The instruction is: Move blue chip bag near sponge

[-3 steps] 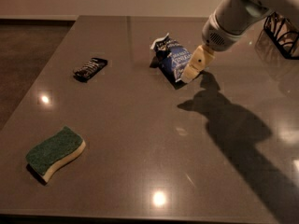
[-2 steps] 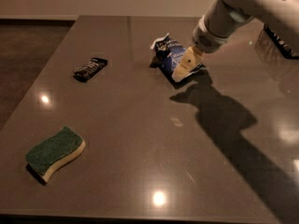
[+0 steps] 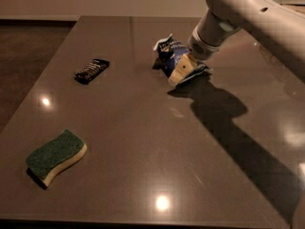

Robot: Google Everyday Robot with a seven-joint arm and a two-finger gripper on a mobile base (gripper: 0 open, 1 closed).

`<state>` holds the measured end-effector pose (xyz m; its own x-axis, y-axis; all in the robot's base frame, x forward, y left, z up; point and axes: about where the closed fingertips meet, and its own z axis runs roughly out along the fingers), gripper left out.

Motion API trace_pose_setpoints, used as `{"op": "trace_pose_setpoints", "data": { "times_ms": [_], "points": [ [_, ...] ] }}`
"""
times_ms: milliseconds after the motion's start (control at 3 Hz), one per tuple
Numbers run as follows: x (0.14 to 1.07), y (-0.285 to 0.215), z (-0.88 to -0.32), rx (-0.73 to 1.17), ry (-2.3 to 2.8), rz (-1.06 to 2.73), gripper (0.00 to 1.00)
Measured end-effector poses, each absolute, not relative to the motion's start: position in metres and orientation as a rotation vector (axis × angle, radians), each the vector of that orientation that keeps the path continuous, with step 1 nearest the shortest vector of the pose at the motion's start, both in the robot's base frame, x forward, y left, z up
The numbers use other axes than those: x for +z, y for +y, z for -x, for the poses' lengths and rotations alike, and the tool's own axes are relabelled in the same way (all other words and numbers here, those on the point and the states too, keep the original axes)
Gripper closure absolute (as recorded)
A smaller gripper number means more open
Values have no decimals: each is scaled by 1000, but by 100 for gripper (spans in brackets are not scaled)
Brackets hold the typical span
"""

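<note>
The blue chip bag (image 3: 172, 55) lies crumpled on the far middle of the dark table, with white lettering and white edges. My gripper (image 3: 181, 71) comes down from the upper right and sits right over the bag's near right part, covering some of it. The sponge (image 3: 55, 156), green on top with a pale yellow base, lies flat at the near left of the table, far from the bag and the gripper.
A small black wrapped bar (image 3: 92, 70) lies on the left part of the table (image 3: 143, 142), left of the bag and beyond the sponge. My arm (image 3: 252, 18) spans the upper right and casts a long shadow across the right side.
My gripper has moved left and down, from beside the bag's right edge to over the bag. The bag, sponge and black bar have not moved.
</note>
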<state>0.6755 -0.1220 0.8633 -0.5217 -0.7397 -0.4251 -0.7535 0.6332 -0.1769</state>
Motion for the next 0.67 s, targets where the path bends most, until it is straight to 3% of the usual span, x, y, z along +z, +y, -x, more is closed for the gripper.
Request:
{"op": "trace_pose_setpoints", "data": {
  "times_ms": [667],
  "points": [
    [858,-110,-684,92,2390,1172,39]
  ]
}}
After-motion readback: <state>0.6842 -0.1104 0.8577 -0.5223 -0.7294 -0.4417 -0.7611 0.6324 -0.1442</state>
